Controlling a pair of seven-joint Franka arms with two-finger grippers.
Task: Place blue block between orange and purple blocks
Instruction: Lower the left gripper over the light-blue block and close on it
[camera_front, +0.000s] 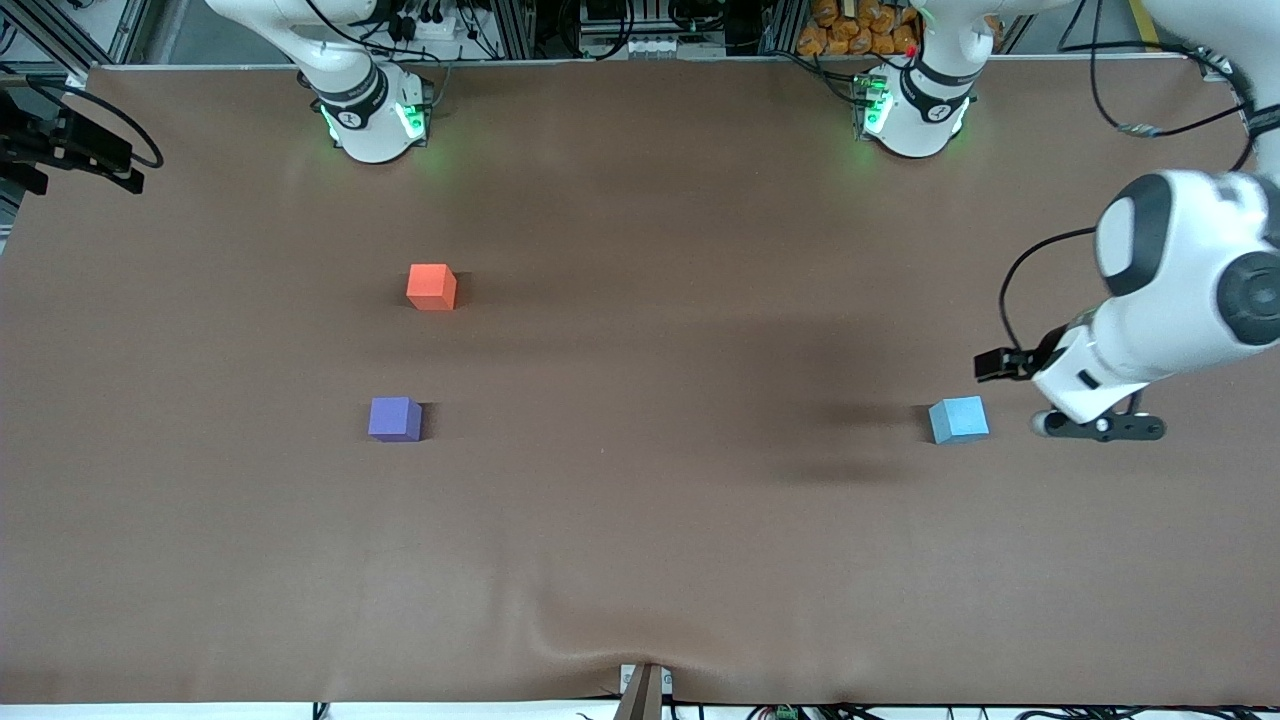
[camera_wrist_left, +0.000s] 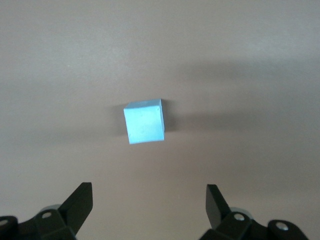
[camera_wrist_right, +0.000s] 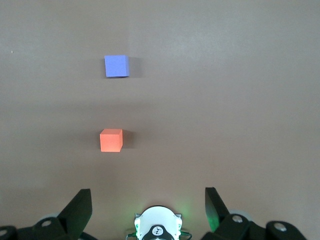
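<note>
My left gripper (camera_wrist_left: 149, 202) hangs above the brown table (camera_wrist_left: 260, 60), fingers (camera_wrist_left: 80, 202) spread wide, the sky-blue block (camera_wrist_left: 144, 121) lying apart from them.

Brown cloth-covered table (camera_front: 640, 560), cabling along its edge.

A brown matte tabletop (camera_front: 640, 540) carries three small cubes, all resting flat and well apart from one another. The orange block (camera_front: 432, 286) sits toward the right arm's end, and the purple block (camera_front: 395, 418) lies nearer the front camera than it, almost in line with it. The blue block (camera_front: 959, 419) lies toward the left arm's end, about level with the purple one.
</note>
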